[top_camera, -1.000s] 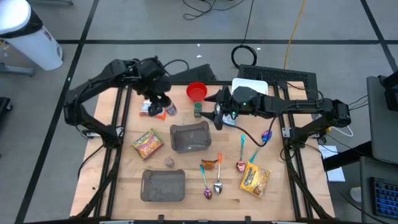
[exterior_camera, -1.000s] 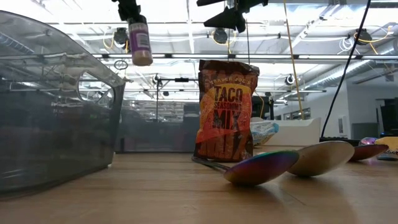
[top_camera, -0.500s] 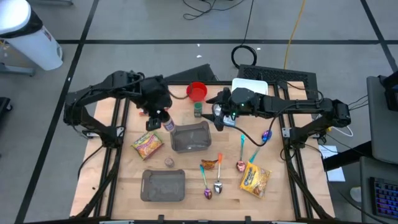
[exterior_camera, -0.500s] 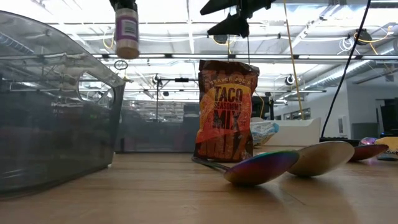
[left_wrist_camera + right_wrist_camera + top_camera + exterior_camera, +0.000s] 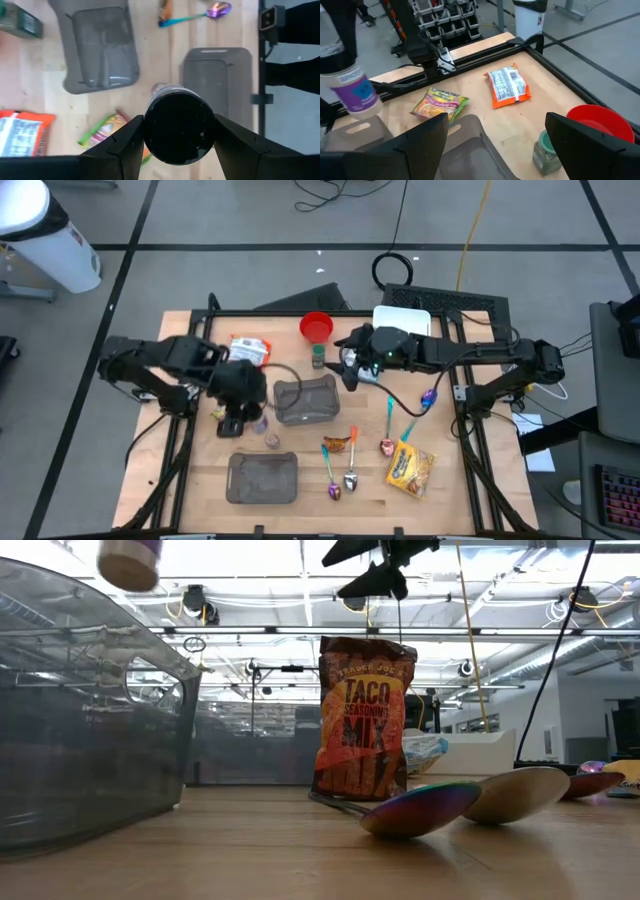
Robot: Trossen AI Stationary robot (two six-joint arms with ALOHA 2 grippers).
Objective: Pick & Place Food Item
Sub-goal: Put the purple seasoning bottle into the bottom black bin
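Observation:
My left gripper (image 5: 243, 416) is shut on a small spice jar with a purple label (image 5: 353, 89) and a black cap (image 5: 179, 127). It holds the jar in the air left of the clear grey bin (image 5: 305, 400), above the green-yellow noodle packet (image 5: 440, 104). In the low view only the jar's bottom (image 5: 129, 560) shows at the top left. My right gripper (image 5: 350, 370) is open and empty above the bin's far right corner. A taco seasoning packet (image 5: 362, 718) stands upright on the table. My left gripper pinches the jar's black cap by its sides (image 5: 150, 125) between its two fingers (image 5: 125, 145). The fingers come from above, pointing down. The jar hangs upright below them, lifted clear of the table.
A second grey bin stands near the front edge. A small round object (image 5: 271, 441), several spoons (image 5: 352, 477) and a yellow packet (image 5: 410, 467) also lie there. An orange packet (image 5: 250, 348), a red bowl (image 5: 317, 327) and a green-lidded jar (image 5: 318, 357) sit at the far side.
My left gripper has carried the jar from the far side, beside the orange packet, toward the table's near edge and slightly left. It has passed the bin's left end, and the jar has stayed upright and clear of the table. My right gripper has kept still.

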